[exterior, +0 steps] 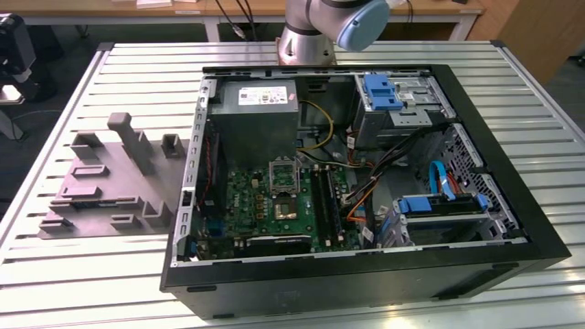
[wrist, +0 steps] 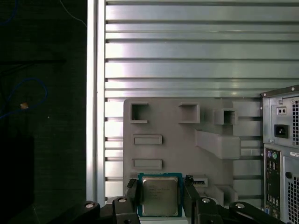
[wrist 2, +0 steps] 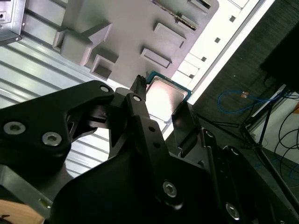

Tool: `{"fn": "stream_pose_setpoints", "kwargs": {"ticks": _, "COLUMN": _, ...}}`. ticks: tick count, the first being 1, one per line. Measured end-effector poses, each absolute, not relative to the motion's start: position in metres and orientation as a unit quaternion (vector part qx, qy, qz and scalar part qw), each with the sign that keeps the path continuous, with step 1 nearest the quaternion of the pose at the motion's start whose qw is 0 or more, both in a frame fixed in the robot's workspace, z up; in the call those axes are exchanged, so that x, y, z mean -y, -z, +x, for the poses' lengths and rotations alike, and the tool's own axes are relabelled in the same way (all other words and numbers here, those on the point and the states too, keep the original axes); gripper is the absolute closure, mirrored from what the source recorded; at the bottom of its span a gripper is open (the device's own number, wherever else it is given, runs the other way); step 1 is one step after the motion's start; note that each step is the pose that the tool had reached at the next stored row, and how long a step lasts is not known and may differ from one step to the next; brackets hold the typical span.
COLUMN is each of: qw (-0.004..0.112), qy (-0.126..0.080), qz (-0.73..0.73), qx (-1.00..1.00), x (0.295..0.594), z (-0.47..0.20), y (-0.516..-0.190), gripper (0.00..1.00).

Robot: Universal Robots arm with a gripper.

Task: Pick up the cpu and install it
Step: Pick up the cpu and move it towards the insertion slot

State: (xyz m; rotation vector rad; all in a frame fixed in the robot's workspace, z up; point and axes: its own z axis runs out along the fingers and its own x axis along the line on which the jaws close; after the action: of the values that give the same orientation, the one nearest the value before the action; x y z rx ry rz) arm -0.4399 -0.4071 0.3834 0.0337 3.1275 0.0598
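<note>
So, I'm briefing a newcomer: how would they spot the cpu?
Start at the grey moulded tray on the slatted table. Above it the gripper clasps the cpu: a thin silvery square with a green rim, unlike the tray's plain grey blocks.

Slatted metal table carries grey moulded tray just beside open black PC case; arm base seemingly mounted on it too.

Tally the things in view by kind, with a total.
cpu: 1
gripper: 1
tray: 1
computer case: 1
table: 1
Total: 5
</note>
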Motion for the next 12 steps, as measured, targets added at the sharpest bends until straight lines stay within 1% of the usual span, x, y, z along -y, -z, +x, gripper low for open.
{"fn": "stream_pose_setpoints", "kwargs": {"ticks": 12, "qw": 0.007, "qy": -0.019, "qz": 0.011, "qx": -1.000, "x": 0.4071, "z": -0.4367, "y": -0.3835, "gripper": 0.53}}
